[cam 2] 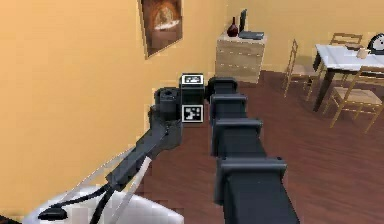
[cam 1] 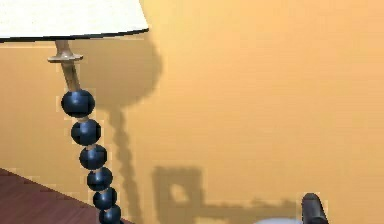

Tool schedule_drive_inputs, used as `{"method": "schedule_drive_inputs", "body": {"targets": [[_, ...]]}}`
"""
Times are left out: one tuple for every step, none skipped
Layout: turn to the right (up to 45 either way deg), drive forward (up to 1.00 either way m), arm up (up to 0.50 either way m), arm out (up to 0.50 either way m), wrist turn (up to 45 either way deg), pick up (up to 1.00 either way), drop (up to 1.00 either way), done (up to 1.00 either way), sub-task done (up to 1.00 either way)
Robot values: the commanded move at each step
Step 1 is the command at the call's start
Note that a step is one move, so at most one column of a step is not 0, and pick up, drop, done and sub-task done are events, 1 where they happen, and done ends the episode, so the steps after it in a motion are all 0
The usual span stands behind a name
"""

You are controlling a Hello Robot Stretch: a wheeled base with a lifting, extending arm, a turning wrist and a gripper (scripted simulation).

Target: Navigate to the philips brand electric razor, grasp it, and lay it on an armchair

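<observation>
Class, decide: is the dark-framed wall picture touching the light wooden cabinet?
Apart. The arm side view shows the dark-framed wall picture hanging on the orange wall, with bare wall between its frame and the light wooden cabinet.

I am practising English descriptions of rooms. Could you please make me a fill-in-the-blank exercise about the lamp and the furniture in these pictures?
1. The lamp's shade is ___.
2. The balls of its stem are dark ___.
3. In the arm side view, the framed picture hangs on the ___.
4. The wooden chairs stand at a table with a ___ top.

Missing words: white, blue, wall, white.
</observation>
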Motion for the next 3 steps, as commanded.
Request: {"method": "schedule_drive_inputs", "body": {"targets": [[0.0,0.00,0.00,0.00,39.0,0.00,0.00,0.00,0.00],[0.0,0.00,-0.46,0.00,0.0,0.00,0.00,0.00,0.00],[0.0,0.00,-0.32,0.00,0.0,0.00,0.00,0.00,0.00]]}}
